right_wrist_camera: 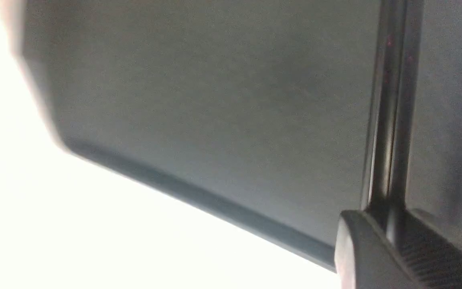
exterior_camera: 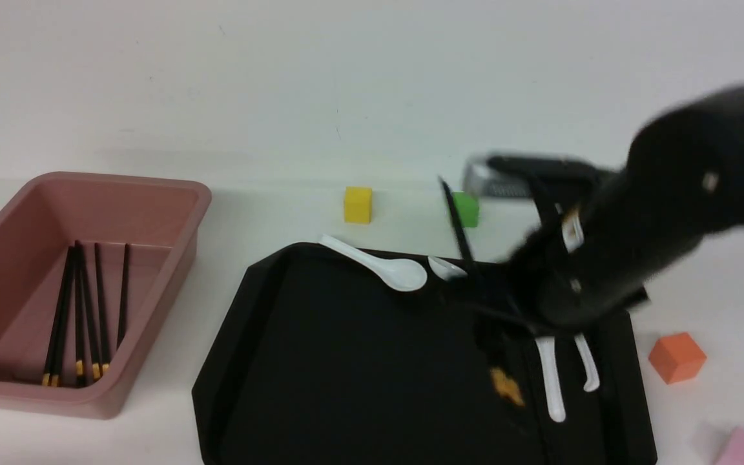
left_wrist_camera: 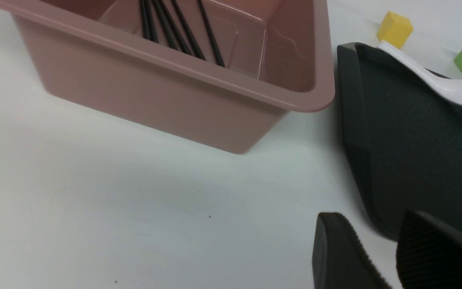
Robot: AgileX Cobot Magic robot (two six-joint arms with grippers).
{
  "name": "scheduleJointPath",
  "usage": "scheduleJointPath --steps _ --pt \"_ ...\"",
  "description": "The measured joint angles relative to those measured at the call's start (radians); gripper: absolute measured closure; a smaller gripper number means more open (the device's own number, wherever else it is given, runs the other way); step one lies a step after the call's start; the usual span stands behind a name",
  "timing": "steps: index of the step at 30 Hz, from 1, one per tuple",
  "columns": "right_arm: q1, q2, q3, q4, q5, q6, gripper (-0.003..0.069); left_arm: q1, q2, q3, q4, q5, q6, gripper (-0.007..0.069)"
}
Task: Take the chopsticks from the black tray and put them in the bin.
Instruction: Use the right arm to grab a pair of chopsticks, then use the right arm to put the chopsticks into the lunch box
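Pinching slender black chopsticks (right_wrist_camera: 385,120) with golden ends in right tool (right_wrist_camera: 384,214), with left tool (left_wrist_camera: 371,216) parted; could fan or slip short of dusty-pink plastic bin (left_wrist_camera: 155,96) if gripped unevenly

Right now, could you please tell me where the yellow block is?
In the front view, the yellow block stands just beyond the black tray's far rim, left of the green block.

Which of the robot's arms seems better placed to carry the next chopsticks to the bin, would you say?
Probably the right: its gripper already grips chopsticks above the black tray, though the bin lies nearer the left.
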Motion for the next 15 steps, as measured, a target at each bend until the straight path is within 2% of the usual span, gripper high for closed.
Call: scheduleJointPath --steps 2,6,11,15 --pt "0.011 0.013 -0.048 0.056 -0.002 -0.062 0.0525 0.0 0.0 0.0 0.0 0.0 0.0 0.0386" --pt "0.087 0.17 -0.308 0.231 -0.061 -0.252 0.0525 0.0 0.0 0.0 0.0 0.0 0.0 0.0386" --pt "0.168 0.409 -0.542 0.372 -0.234 -0.361 0.0525 0.0 0.0 0.0 0.0 0.0 0.0 0.0386" --pt "0.243 0.609 -0.676 0.494 -0.434 -0.442 0.0525 0.0 0.0 0.0 0.0 0.0 0.0 0.0386"
